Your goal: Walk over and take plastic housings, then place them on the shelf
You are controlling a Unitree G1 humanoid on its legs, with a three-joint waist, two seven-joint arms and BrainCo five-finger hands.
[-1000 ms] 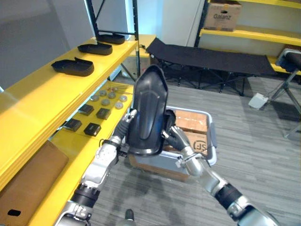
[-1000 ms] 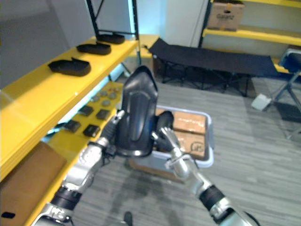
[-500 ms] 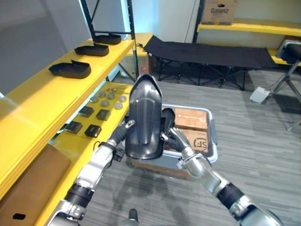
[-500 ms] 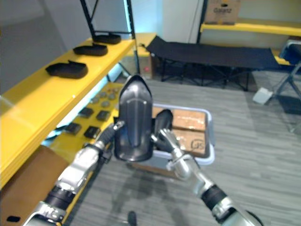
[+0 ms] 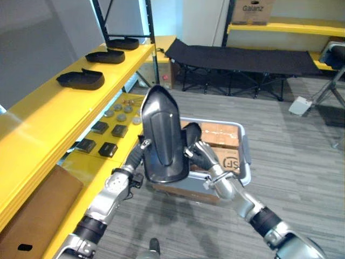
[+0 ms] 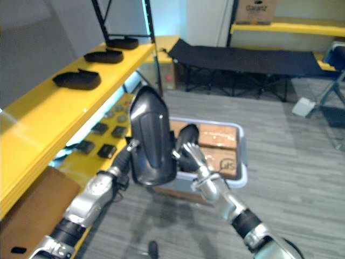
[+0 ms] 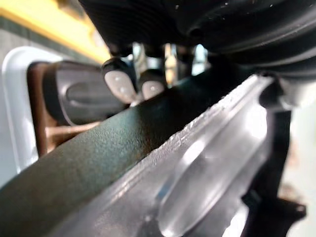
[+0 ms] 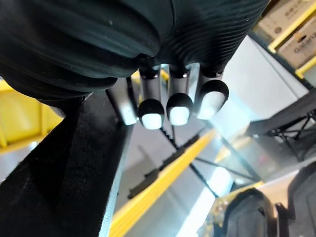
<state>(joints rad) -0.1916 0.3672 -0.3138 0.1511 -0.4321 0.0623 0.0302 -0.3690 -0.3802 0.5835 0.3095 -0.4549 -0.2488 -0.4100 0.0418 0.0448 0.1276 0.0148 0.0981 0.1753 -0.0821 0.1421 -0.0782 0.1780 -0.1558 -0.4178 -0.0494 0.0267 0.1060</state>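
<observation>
I hold a large black plastic housing [image 5: 161, 135] upright between both hands, in front of my chest. My left hand [image 5: 141, 155] presses on its left edge, my right hand [image 5: 195, 152] on its right edge. The left fingertips [image 7: 121, 81] lie against the housing's rim [image 7: 148, 148], and the right fingertips [image 8: 178, 109] are curled in at its edge [image 8: 64, 173]. The yellow upper shelf [image 5: 64, 110] runs along my left. Three more black housings [image 5: 82, 79] [image 5: 108, 56] [image 5: 123, 43] lie on it in a row.
A grey tote [image 5: 246, 162] with cardboard boxes stands on the floor just behind the held housing; another dark housing [image 7: 79, 96] lies in it. Small black parts [image 5: 108, 148] and grey discs [image 5: 121, 113] lie on the lower shelf. A black folding cot [image 5: 242, 59] stands further back.
The camera has shifted a little. The held housing has tipped, its top now leaning left toward the shelf, with both hands still on its edges.
</observation>
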